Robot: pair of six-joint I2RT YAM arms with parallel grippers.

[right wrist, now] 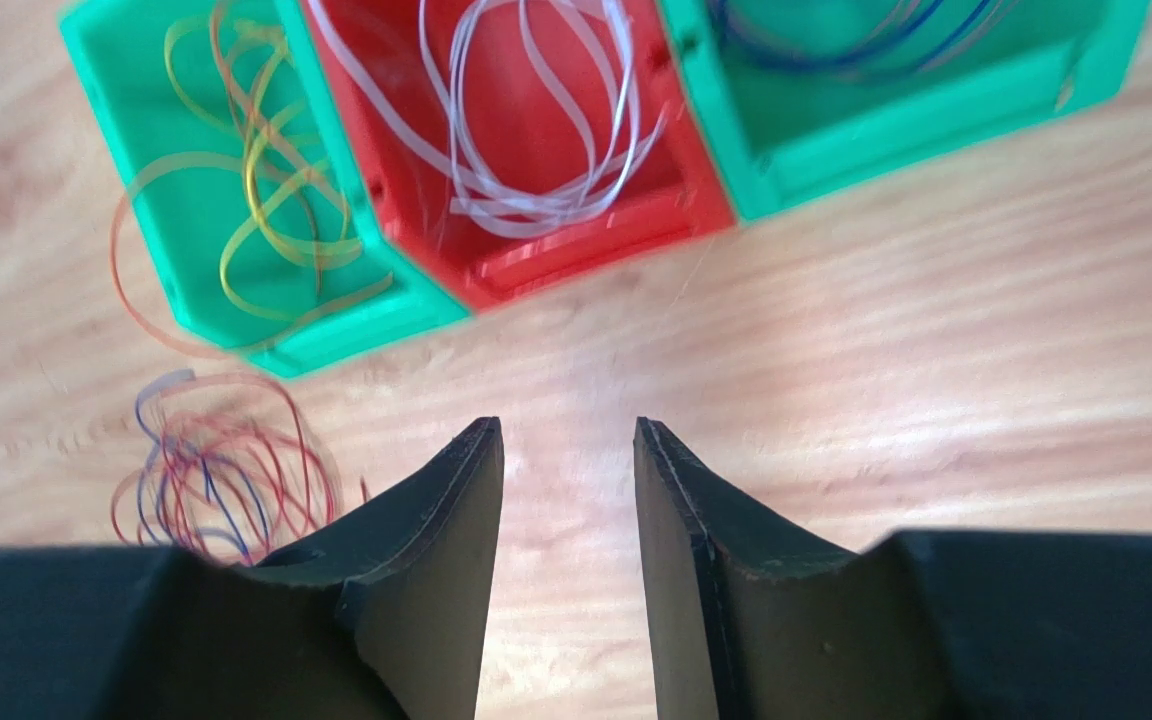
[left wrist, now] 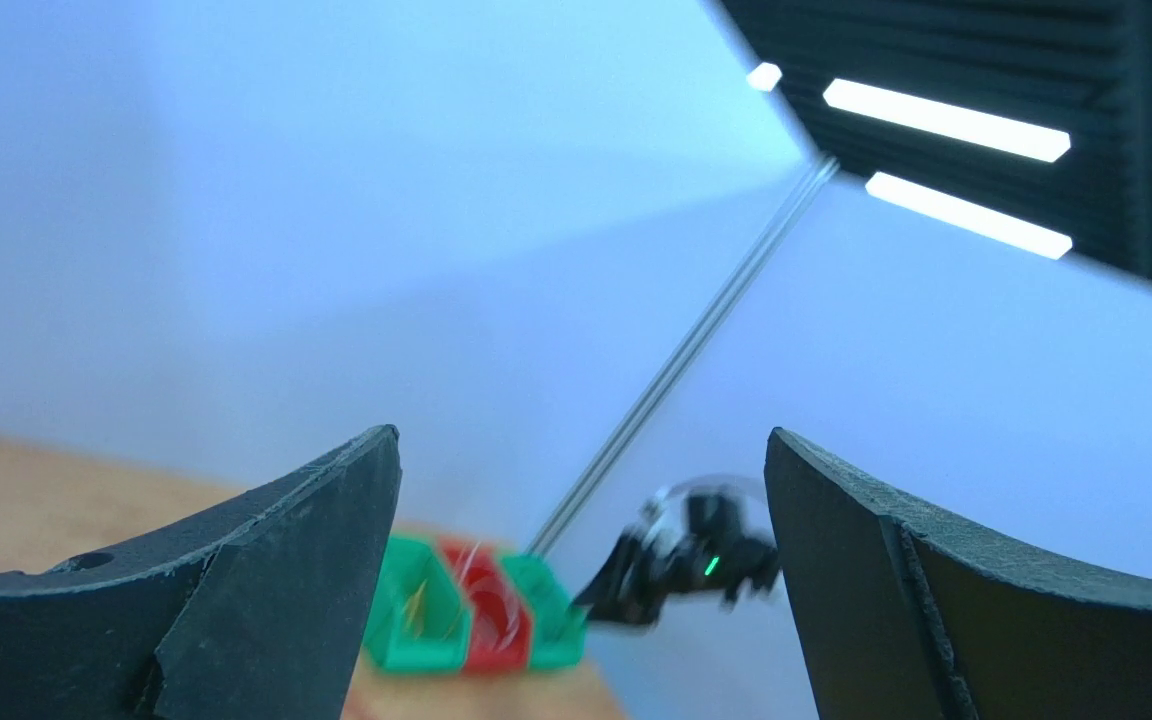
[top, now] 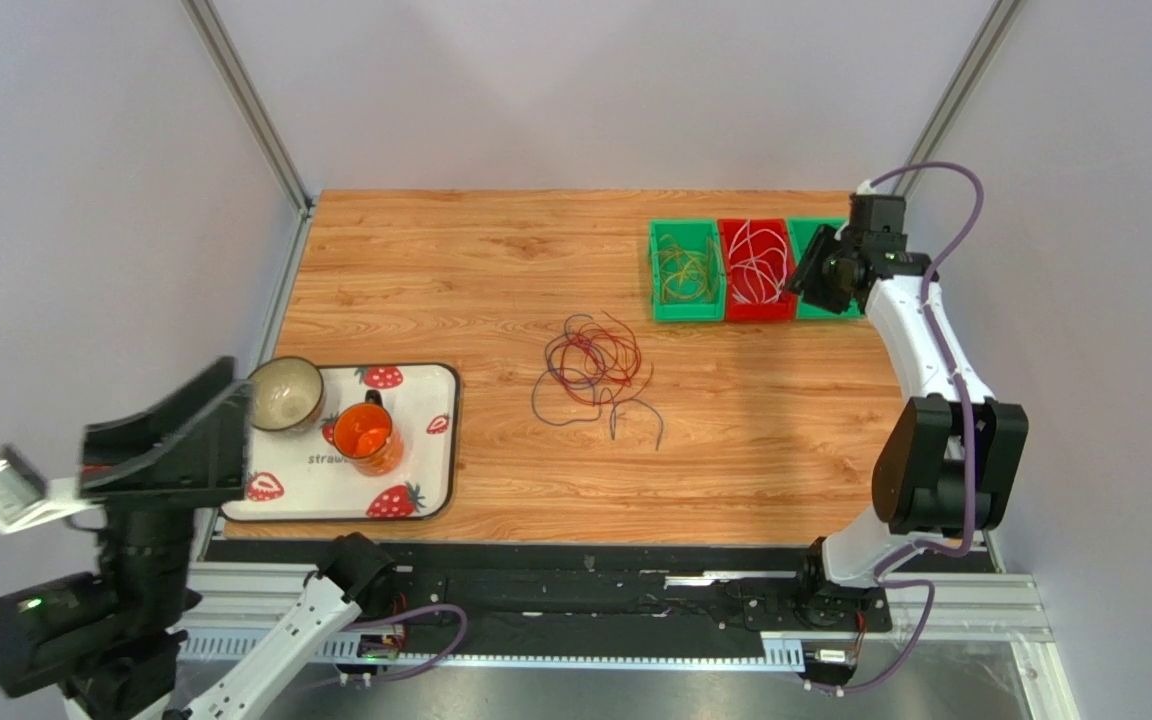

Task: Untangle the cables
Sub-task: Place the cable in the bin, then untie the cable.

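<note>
A loose tangle of red, purple and dark cables [top: 593, 368] lies on the wooden table mid-centre; in the right wrist view the tangle [right wrist: 222, 473] shows at lower left. Yellow cables [right wrist: 259, 195] lie in the left green bin [right wrist: 342, 323], white cables [right wrist: 537, 135] in the red bin [right wrist: 582, 255], and blue-purple cables [right wrist: 838, 38] in the right green bin [right wrist: 898, 135]. My right gripper [right wrist: 567, 435] hovers just in front of the bins, open with nothing between its fingers. My left gripper [left wrist: 582, 450] is raised at the near left, wide open and empty, well away from the cables.
A strawberry-patterned tray [top: 432, 435] at the near left holds a bowl [top: 286, 393] and an orange cup [top: 364, 432]. The three bins [top: 686, 311] stand in a row at the back right, and the right gripper [top: 815, 278] covers part of the rightmost one.
</note>
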